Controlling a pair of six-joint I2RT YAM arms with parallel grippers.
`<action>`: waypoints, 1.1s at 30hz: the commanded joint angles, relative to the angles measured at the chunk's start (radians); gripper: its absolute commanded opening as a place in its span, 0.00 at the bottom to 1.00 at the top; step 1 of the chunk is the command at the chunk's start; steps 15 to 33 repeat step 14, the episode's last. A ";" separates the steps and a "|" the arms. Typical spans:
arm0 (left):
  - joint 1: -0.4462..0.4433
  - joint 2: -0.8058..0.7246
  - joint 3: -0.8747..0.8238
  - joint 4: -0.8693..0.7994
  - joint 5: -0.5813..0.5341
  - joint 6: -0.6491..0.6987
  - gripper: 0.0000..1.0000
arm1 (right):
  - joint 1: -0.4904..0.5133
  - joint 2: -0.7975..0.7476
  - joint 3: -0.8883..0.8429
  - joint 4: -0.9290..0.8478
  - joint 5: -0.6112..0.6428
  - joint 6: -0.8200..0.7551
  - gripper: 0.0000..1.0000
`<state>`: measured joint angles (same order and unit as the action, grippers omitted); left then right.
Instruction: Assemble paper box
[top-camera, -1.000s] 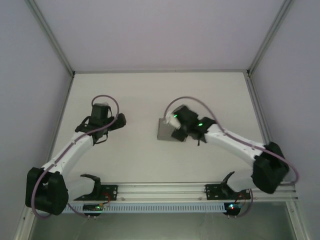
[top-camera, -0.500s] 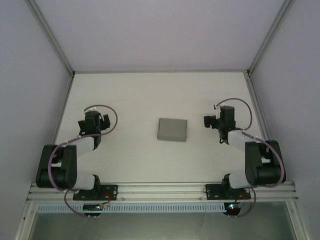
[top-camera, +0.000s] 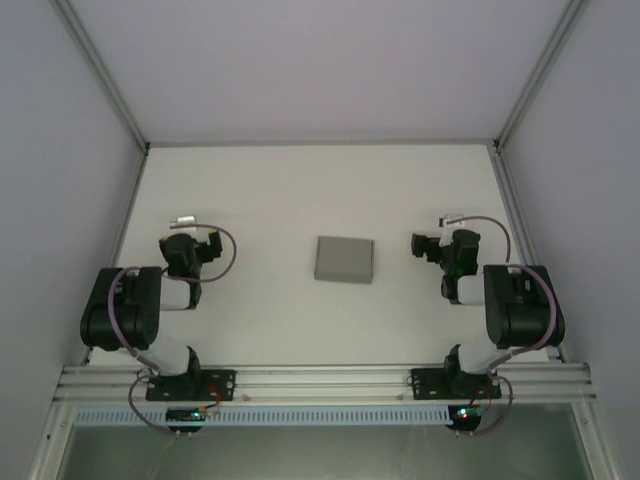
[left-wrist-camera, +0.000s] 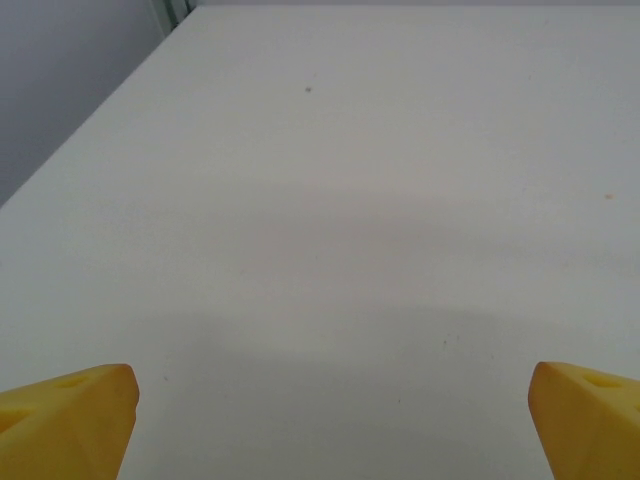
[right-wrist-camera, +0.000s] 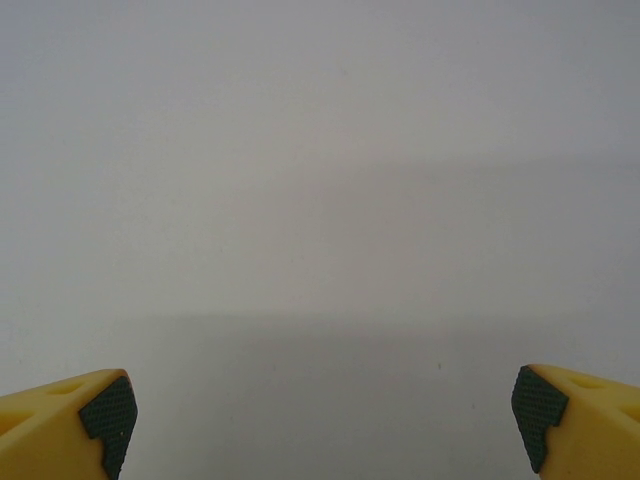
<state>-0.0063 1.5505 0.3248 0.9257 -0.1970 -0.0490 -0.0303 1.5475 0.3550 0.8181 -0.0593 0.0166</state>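
Paper box (top-camera: 344, 259): a shallow grey rectangle flat on the table (top-camera: 270, 190), right of the left gripper (left-wrist-camera: 335, 410), left of the right gripper (right-wrist-camera: 325, 410), well apart from both. Both grippers gape wide, holding nothing.

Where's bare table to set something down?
Far half of the table, from paper box to back wall. Also the gaps either side of the box, up to left arm and right arm, and box to front rail. Crowded: near corners.
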 joint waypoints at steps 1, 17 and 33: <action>0.008 -0.008 0.017 0.057 0.018 0.007 0.99 | 0.012 0.003 0.021 0.047 0.023 0.023 0.99; 0.008 -0.009 0.019 0.053 0.019 0.006 0.99 | 0.026 0.003 0.020 0.067 0.094 0.012 0.99; 0.008 -0.009 0.019 0.053 0.019 0.006 0.99 | 0.026 0.003 0.020 0.067 0.094 0.012 0.99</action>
